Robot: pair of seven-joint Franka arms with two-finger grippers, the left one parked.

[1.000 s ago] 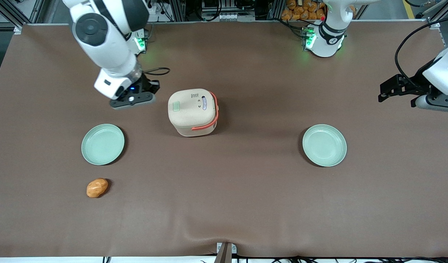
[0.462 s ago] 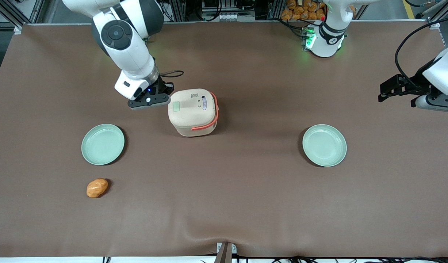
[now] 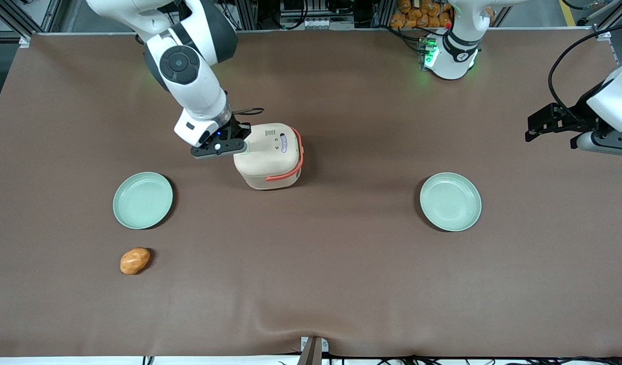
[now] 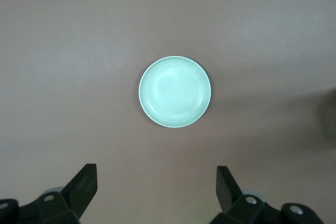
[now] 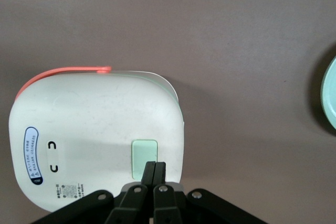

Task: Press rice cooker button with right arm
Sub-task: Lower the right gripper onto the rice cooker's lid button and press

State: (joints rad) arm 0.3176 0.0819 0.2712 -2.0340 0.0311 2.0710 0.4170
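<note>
The rice cooker (image 3: 268,155) stands mid-counter, nearer the edge where the arm bases are. The right arm's gripper (image 5: 153,171) hovers over its lid with fingers (image 5: 149,178) pressed together — tips at the pale green button (image 5: 144,157). Approach looks finished; next comes a straight downward press.

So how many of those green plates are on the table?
2. One plate lies toward the working arm's end, near the orange lump; the other plate toward the parked arm's end. The gripper, shut, is over the rice cooker.
</note>
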